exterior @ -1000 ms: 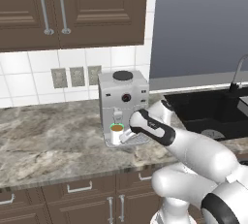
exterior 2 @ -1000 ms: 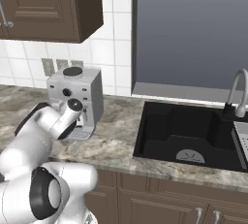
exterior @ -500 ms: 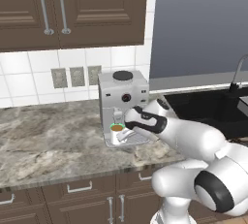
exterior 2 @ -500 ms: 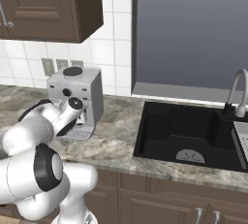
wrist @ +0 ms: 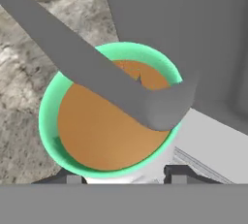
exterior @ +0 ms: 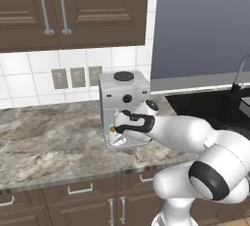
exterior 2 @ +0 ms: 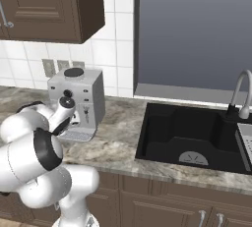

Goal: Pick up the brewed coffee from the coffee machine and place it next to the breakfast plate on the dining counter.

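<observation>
Over the last second the gripper had closed in on the mug under the coffee machine; fingertips flanked its rim, jaws apart, apparently not yet clamped.

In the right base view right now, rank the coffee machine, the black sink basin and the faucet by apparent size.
1. Black sink basin, largest.
2. Coffee machine, partly hidden by the arm.
3. Faucet, smallest, though the frame edge cuts it off.
All stand at similar depth along the counter, so the ranking seems safe.

Mug mostly hidden behind tool; tool grip state unclear.
</observation>
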Robot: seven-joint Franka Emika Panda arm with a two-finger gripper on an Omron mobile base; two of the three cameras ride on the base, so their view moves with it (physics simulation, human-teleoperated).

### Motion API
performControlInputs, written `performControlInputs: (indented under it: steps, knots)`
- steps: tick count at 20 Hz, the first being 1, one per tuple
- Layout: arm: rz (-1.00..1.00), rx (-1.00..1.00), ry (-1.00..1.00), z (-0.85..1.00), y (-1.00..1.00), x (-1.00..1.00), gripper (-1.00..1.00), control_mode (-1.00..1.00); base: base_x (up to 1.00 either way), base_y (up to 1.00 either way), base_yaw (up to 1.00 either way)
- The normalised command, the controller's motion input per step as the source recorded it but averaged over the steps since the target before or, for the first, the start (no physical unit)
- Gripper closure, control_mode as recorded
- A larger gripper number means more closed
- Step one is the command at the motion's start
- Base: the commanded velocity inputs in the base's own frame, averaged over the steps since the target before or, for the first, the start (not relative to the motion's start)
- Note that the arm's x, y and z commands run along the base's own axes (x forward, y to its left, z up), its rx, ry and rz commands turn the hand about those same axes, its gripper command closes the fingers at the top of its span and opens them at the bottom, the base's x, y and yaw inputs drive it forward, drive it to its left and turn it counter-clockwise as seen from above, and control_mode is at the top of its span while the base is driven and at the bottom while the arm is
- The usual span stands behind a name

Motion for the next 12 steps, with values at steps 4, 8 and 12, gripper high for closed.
performControlInputs:
  steps: [4, 8, 12]
  knots:
    - [0.0, 0.0, -0.06, -0.07, -0.06, -0.25, 1.0, -1.0, 0.0, 0.0, 0.0]
    - [0.0, 0.0, -0.11, 0.0, -0.25, -0.57, 1.0, -1.0, 0.0, 0.0, 0.0]
    - [0.0, 0.0, -0.15, 0.09, -0.26, -0.76, 1.0, -1.0, 0.0, 0.0, 0.0]
